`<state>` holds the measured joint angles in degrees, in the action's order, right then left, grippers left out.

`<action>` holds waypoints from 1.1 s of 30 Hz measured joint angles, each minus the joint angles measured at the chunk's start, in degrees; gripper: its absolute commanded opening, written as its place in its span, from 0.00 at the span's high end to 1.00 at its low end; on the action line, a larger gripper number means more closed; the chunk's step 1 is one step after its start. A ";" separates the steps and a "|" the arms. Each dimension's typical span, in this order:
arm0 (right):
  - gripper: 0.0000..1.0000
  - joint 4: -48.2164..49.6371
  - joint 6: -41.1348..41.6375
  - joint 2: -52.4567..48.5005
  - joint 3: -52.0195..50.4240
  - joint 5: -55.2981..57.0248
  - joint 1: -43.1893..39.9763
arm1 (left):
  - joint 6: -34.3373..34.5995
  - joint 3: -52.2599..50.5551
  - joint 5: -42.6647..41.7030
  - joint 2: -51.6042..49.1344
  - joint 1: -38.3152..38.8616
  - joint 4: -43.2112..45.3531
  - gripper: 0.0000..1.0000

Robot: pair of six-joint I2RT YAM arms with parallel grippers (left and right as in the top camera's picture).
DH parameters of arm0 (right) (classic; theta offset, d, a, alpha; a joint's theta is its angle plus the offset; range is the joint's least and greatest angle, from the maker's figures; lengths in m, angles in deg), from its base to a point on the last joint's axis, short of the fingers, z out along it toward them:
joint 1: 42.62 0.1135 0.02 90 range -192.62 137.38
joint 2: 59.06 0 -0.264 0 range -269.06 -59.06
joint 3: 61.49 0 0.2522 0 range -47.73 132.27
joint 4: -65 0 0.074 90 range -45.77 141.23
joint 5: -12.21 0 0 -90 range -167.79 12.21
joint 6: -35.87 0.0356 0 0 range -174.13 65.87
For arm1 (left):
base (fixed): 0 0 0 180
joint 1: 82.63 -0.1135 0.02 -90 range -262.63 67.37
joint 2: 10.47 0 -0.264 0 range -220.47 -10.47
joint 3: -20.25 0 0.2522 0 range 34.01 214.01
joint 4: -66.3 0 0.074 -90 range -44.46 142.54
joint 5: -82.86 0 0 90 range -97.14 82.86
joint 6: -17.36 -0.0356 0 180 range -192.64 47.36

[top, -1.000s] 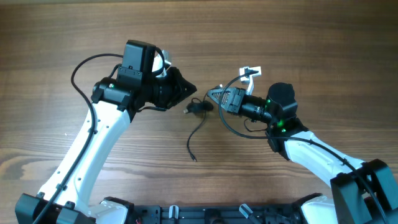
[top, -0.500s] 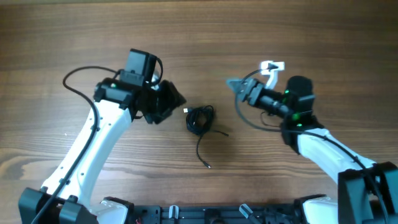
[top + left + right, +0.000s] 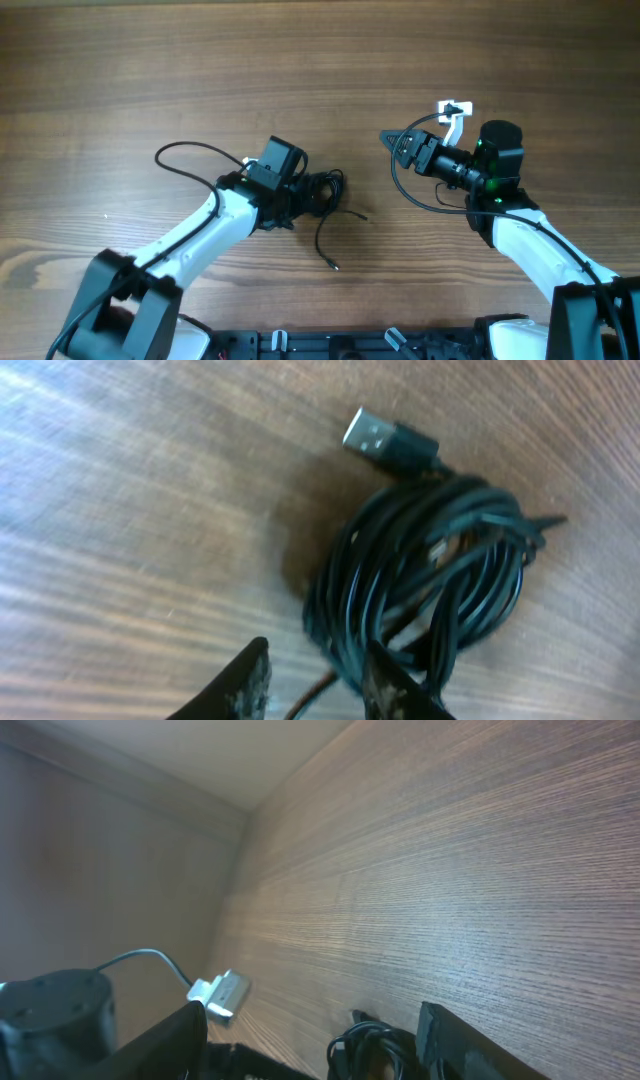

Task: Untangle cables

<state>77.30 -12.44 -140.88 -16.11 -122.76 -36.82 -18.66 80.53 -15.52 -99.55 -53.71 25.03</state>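
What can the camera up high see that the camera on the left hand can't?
Only the high camera shows the left arm, the right arm, the right gripper open and away from the cables, and one loose tail trailing toward the robot. Only the left wrist camera shows the silvery plug and the tightly overlapping coils close up. Both show the bundle on the wooden table, with the left gripper right beside it.
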 measured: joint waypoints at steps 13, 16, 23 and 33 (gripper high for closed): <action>0.31 -0.15 0.00 0.00 0.00 -0.92 -0.02 | -3.21 1.57 -2.99 -8.46 -0.04 6.34 0.78; 0.32 -0.22 -0.02 0.00 0.00 -2.75 0.00 | -6.10 3.30 -3.87 -11.23 0.26 5.99 0.94; 0.36 -5.40 -2.60 0.11 0.04 -2.34 0.00 | -9.75 8.37 1.77 -13.84 1.70 -5.38 0.96; 0.00 -27.82 -8.02 0.26 6.99 5.79 -0.02 | -14.60 11.91 9.81 -7.45 -2.16 -22.99 0.96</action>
<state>49.47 -20.46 -140.62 -9.12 -116.96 -36.84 -33.26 92.44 -5.71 -107.01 -55.87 2.04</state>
